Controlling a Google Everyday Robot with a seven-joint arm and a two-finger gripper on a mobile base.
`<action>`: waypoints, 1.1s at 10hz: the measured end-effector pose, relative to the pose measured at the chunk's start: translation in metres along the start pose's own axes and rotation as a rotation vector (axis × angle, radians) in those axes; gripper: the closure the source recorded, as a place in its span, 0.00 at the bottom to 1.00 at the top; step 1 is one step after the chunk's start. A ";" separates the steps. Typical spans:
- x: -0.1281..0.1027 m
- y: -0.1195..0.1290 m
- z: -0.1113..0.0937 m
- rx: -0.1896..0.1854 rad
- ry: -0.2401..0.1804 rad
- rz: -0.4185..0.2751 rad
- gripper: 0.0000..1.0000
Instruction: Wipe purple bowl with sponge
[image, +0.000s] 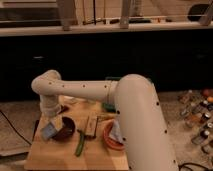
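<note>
The purple bowl (66, 131) is small, dark and shallow, and sits on the left part of the wooden table (60, 159). The sponge (48, 131), a blue-grey block, hangs at the bowl's left rim, partly over the edge. My gripper (52, 125) comes down from the white arm (85, 90) straight onto the sponge and is shut on it. The wrist hides the fingers' upper parts.
An orange bowl (111, 140) holding a blue-grey cloth (115, 131) stands to the right, half hidden by my arm. A brown block (91, 125) and a green vegetable (80, 145) lie between the bowls. Bottles (199, 120) stand on the floor at right.
</note>
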 end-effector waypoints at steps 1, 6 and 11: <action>0.007 0.011 -0.002 0.008 -0.003 0.030 0.96; 0.037 0.028 -0.015 0.045 0.008 0.129 0.96; 0.041 0.012 -0.019 0.057 0.007 0.079 0.96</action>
